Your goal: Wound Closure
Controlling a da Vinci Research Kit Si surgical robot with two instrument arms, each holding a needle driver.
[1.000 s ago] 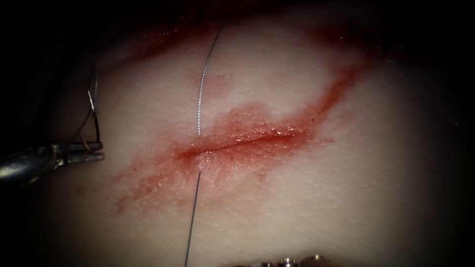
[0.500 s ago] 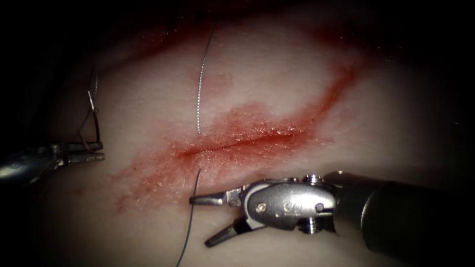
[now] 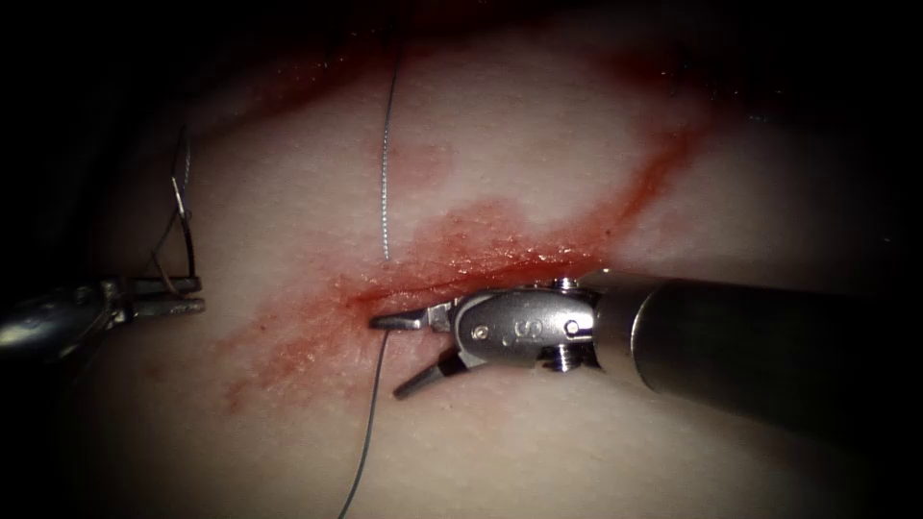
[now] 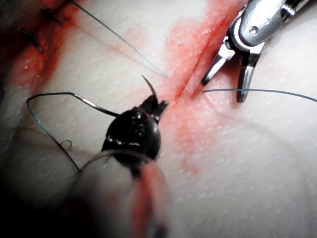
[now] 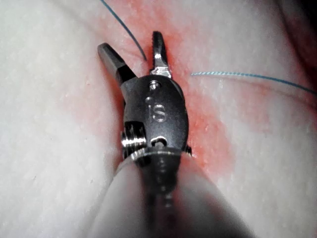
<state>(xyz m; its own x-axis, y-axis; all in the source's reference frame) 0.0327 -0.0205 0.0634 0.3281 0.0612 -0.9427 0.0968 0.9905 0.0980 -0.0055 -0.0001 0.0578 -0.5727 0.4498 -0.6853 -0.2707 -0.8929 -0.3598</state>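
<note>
Pale tissue (image 3: 538,154) with its cut (image 3: 461,279) at frame centre. Left gripper (image 3: 183,295), far left, grasps the needle (image 3: 181,207) nearer its tip, clear of tissue. Right gripper (image 3: 402,354), spread and empty, straddles the thread (image 3: 370,423) below the cut. Likely step: picking up thread; needs clean closure on the strand.

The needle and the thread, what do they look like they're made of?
The needle, held in the left tool clear of the tissue, looks like polished steel: thin, curved, with a bright glint. The thread looks like a fine synthetic strand, pale blue; its exact material can't be told. The right tool is open, holding nothing.
</note>
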